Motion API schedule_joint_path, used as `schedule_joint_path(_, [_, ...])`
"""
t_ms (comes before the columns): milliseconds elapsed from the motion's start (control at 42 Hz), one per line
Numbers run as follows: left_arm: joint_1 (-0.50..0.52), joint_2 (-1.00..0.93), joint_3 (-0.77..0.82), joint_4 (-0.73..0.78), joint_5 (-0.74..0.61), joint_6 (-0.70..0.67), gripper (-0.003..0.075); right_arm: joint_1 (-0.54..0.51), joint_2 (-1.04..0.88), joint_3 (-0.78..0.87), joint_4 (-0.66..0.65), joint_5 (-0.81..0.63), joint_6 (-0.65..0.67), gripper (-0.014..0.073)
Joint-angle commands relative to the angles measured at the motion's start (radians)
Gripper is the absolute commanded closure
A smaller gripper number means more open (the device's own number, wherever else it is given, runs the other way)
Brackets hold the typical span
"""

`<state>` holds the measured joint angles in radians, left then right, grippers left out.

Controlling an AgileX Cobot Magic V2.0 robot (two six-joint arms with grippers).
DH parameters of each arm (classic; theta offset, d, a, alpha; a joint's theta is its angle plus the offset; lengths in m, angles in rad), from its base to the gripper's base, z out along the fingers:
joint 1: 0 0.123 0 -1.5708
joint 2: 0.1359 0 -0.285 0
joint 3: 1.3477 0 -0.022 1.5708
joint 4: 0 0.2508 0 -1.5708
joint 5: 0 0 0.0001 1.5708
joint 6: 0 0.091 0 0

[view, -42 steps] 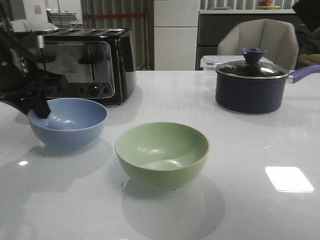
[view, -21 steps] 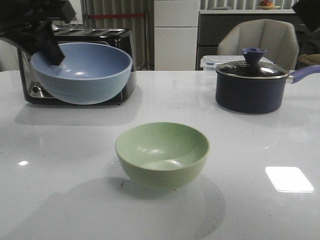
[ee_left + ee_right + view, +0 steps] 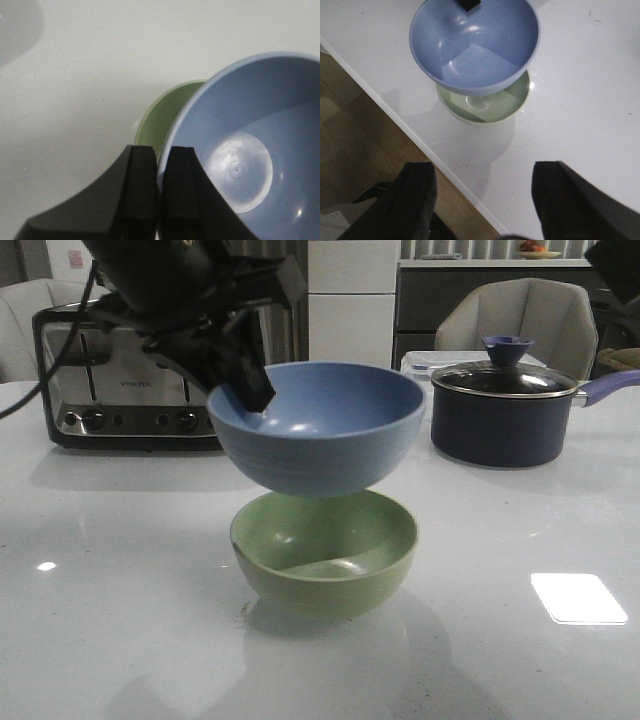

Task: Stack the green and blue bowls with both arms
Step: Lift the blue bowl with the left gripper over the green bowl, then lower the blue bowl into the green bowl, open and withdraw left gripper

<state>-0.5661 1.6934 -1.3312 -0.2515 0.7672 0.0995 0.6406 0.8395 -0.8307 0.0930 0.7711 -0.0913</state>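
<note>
Front view shows you the blue bowl (image 3: 316, 427) held in the air directly above the green bowl (image 3: 324, 550). You can see the blue bowl upright, its opening facing up, and its bottom hangs just over the green bowl's rim; from this view you cannot tell if the two already touch. The green bowl stands on the white table (image 3: 520, 640), upright as well.

The left gripper (image 3: 243, 383) grips the blue bowl by the rim on the side towards the toaster. In the left wrist view you see its two black fingers (image 3: 141, 190) pressed close together with the blue rim pinched between them, one finger outside the bowl and one inside. Past the blue bowl's edge a part of the green bowl (image 3: 165, 117) shows below.

The right gripper (image 3: 485, 200) hangs high above the table's near edge, on the near side of the green bowl and well apart from it. Its two dark fingers stand wide from each other and hold nothing. From there you look down into the blue bowl (image 3: 475, 42), with the green bowl (image 3: 490, 107) partly covered under it.

Behind the green bowl and to the left stands a steel toaster (image 3: 130, 380). Behind it to the right stands a dark navy saucepan (image 3: 505, 410) with a lid.
</note>
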Motion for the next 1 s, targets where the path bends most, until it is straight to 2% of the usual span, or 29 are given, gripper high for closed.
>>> schedule_joint_path(0, [-0.007, -0.011, -0.037, -0.041, -0.063, 0.001, 0.0627, 0.002, -0.001, -0.027, -0.008, -0.063, -0.009, 0.0071])
schedule_joint_path(476, [-0.016, 0.108, -0.037, -0.062, -0.113, 0.002, 0.0616, 0.002, -0.001, -0.027, -0.009, -0.063, -0.009, 0.0071])
schedule_joint_path(548, [-0.016, 0.118, -0.037, -0.062, -0.113, 0.002, 0.0573, 0.002, -0.001, -0.027, -0.009, -0.063, -0.009, 0.0071])
schedule_joint_path(714, [-0.016, 0.118, -0.037, -0.061, -0.103, 0.002, 0.036, 0.002, -0.001, -0.027, -0.009, -0.064, -0.009, 0.0071])
schedule_joint_path(786, [-0.016, 0.113, -0.043, -0.059, -0.084, 0.002, 0.0297, 0.002, -0.001, -0.027, -0.01, -0.064, -0.009, 0.0071])
schedule_joint_path(976, [-0.016, 0.022, -0.057, -0.012, -0.057, 0.002, 0.0308, 0.002, -0.001, -0.027, -0.03, -0.064, -0.008, 0.0071])
